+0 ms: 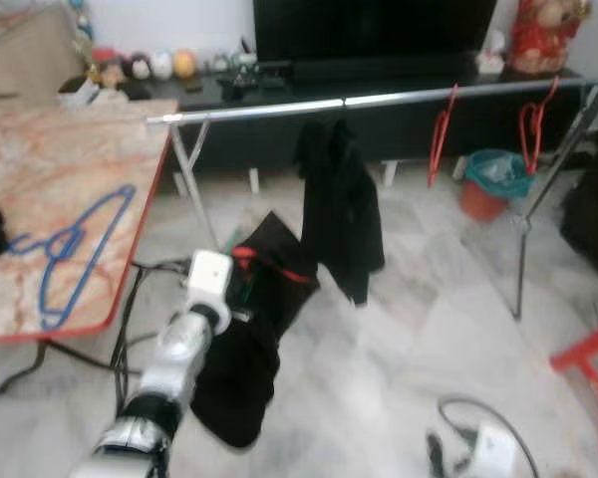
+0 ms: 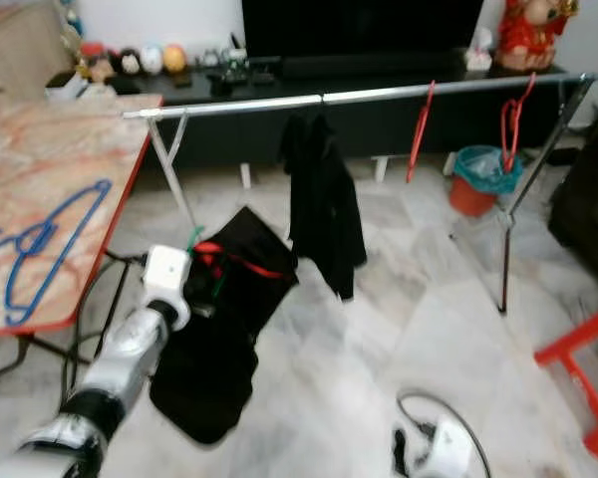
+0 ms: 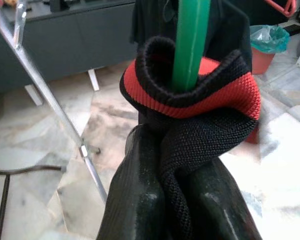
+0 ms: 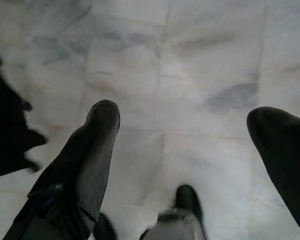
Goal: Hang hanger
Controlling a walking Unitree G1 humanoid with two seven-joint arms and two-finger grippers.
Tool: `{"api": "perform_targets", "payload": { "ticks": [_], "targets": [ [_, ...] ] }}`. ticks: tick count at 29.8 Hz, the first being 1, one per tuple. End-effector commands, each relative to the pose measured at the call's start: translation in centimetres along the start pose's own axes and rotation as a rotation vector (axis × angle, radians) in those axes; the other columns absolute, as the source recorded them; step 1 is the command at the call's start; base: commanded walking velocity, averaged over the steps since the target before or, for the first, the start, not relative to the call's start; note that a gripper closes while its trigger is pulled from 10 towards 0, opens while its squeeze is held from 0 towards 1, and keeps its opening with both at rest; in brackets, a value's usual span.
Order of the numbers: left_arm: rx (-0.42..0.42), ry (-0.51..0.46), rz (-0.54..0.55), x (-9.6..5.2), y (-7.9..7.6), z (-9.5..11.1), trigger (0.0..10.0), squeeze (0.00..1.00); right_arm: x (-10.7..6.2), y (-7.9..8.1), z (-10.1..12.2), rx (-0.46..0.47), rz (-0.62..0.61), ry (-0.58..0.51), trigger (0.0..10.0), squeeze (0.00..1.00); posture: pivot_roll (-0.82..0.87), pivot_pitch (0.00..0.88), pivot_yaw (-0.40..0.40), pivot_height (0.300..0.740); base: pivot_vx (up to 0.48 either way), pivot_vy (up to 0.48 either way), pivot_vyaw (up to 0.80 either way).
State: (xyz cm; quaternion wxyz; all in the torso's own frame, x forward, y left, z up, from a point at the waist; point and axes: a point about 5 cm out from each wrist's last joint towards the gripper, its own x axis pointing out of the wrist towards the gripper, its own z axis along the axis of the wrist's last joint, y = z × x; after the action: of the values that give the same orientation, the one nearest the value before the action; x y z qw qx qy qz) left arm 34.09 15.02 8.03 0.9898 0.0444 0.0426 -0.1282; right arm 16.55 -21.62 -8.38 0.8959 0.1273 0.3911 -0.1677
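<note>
Marble-veined floor tiles (image 1: pixel 399 339) stretched pale and glossy under a long chrome rail (image 1: pixel 379 100) held up on slanted metal legs. Three things hung on that rail: one black jacket (image 1: pixel 339 209) near its middle and two bare red hangers (image 1: pixel 441 134) farther toward the robot's right, well apart from the jacket. Beyond the rail stood a dark low cabinet (image 1: pixel 399 75), and a red bin with a teal liner (image 1: pixel 493 184) sat on the floor under the second red hanger. One blue wire hanger (image 1: pixel 75 249) lay flat on the marble-patterned table (image 1: pixel 80 159) with its red edge, on the robot's left.

The left gripper (image 3: pixel 180 195) was clamped on a green hanger (image 3: pixel 190 42), whose smooth plastic stem rose out of the ribbed red-and-black knit collar of a black garment (image 1: pixel 244 349); that garment drooped from the raised silver arm, below and short of the rail, just beside the hanging jacket. The right gripper (image 4: pixel 190 150) pointed down at bare tile, its two fingers (image 4: pixel 97 145) spread wide apart with nothing between them. A black cable curved beside that gripper's white block, above the floor.
</note>
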Motion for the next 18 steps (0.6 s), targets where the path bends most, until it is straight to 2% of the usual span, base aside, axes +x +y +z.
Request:
{"api": "perform_targets", "payload": {
  "ticks": [1,3,5,18],
  "targets": [
    [0.012,-0.053,-0.024,0.58,-0.72,1.19,10.0,0.00,-0.09,-0.85,-0.02,-0.010,-0.020,0.005,10.0,0.00,-0.02,0.000,0.033,0.740,0.307,0.000,0.00],
    [0.013,-0.052,-0.025,0.60,-0.69,1.21,10.0,0.00,-0.10,-0.82,-0.07,-0.012,-0.019,0.006,10.0,0.00,-0.02,0.000,0.033,0.740,0.307,0.000,0.46],
    [0.018,-0.052,-0.024,0.67,-0.54,1.31,10.0,0.00,-0.17,-0.74,-0.34,0.010,-0.017,0.011,10.0,0.00,-0.02,0.000,0.036,0.740,0.315,0.000,0.00],
    [0.024,-0.057,-0.032,0.89,-0.55,1.58,10.0,0.00,-0.24,-0.62,-0.69,0.005,-0.018,0.024,10.0,0.00,-0.02,0.000,0.040,0.740,0.314,0.000,0.00]
  ]
}}
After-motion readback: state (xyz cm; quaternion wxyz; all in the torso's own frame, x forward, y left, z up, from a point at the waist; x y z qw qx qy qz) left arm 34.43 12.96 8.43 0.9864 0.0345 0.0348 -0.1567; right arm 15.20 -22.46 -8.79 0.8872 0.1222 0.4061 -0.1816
